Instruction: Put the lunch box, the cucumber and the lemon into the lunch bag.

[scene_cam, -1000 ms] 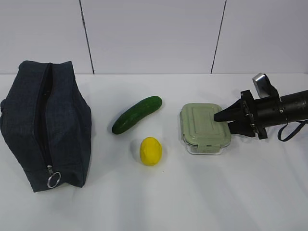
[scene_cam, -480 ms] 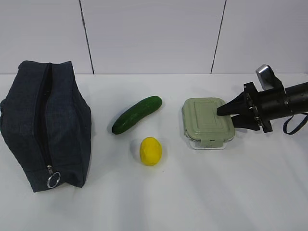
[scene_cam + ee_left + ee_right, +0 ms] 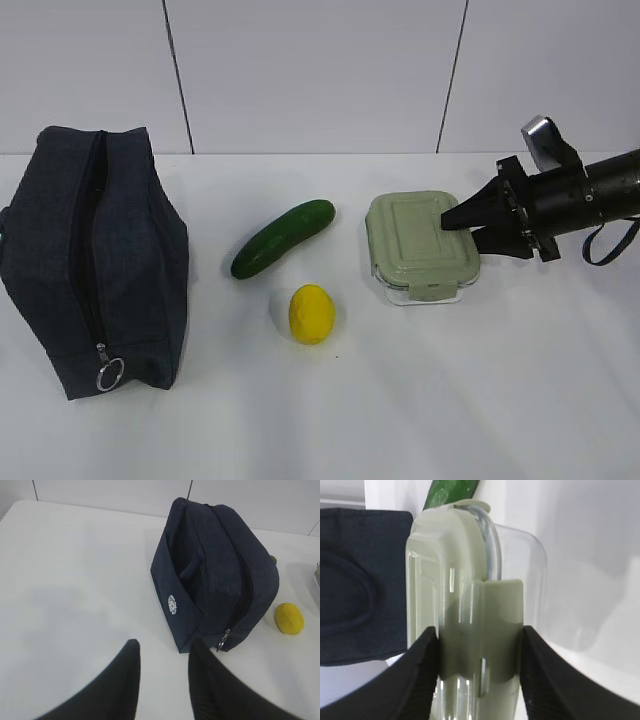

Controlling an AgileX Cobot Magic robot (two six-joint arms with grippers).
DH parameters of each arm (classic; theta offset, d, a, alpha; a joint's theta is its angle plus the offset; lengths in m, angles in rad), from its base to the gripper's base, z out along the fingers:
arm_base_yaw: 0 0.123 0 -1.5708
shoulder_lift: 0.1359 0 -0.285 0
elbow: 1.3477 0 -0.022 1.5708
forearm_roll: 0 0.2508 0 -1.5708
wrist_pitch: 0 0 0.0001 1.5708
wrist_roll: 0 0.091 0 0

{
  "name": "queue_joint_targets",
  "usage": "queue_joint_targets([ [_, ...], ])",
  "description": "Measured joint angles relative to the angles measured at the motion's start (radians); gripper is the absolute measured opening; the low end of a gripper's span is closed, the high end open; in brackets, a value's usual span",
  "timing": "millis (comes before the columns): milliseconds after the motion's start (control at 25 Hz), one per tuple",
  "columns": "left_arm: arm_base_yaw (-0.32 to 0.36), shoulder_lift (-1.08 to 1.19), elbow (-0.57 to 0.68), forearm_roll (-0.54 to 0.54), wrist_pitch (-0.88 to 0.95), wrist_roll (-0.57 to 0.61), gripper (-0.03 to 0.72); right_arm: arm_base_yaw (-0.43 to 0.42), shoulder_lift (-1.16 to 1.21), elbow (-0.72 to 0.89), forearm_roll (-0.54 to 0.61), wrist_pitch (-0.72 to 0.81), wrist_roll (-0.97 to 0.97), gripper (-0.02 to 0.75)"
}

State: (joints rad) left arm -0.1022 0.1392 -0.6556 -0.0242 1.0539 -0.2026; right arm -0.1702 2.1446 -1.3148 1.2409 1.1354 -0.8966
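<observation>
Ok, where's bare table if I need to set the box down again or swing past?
Free: the white table's front strip, below the yellow oval lemon, and its back strip by the wall. Crowded: the middle row, from navy fabric bag through dark green cucumber to sage-lidded clear box.

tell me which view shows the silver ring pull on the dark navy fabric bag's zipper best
The exterior view: the silver ring pull hangs in full outline at the near end of the dark navy fabric lunch bag. The left wrist view shows the pull only small and edge-on. The right wrist view catches just a patch of bag fabric, no pull.
</observation>
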Motion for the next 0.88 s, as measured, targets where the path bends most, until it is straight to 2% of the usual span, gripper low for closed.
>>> queue_joint_targets([
  [240, 0.000, 0.333, -0.171, -0.036, -0.020, -0.025, 0.264, 0.013, -0.019, 0.000, -0.021, 0.002, 0.018, 0.365],
  [320, 0.000, 0.438, -0.210, -0.050, -0.039, -0.025, 0.317, 0.013, -0.028, 0.000, -0.021, 0.002, 0.020, 0.365],
  [480, 0.000, 0.630, -0.217, -0.116, -0.079, -0.019, 0.491, 0.015, -0.054, 0.000, -0.021, 0.002, 0.024, 0.365],
  [560, 0.000, 0.702, -0.217, -0.183, -0.126, 0.007, 0.545, 0.015, -0.069, 0.000, -0.021, 0.003, 0.030, 0.365],
  [640, 0.000, 0.764, -0.217, -0.281, -0.189, 0.058, 0.568, 0.017, -0.086, 0.000, -0.021, 0.003, 0.033, 0.365],
  [760, 0.004, 0.835, -0.217, -0.403, -0.271, 0.125, 0.578, 0.017, -0.106, 0.000, -0.021, 0.003, 0.037, 0.364],
  [880, 0.053, 0.915, -0.217, -0.543, -0.279, 0.242, 0.579, 0.017, -0.121, 0.000, -0.021, 0.008, 0.037, 0.364],
])
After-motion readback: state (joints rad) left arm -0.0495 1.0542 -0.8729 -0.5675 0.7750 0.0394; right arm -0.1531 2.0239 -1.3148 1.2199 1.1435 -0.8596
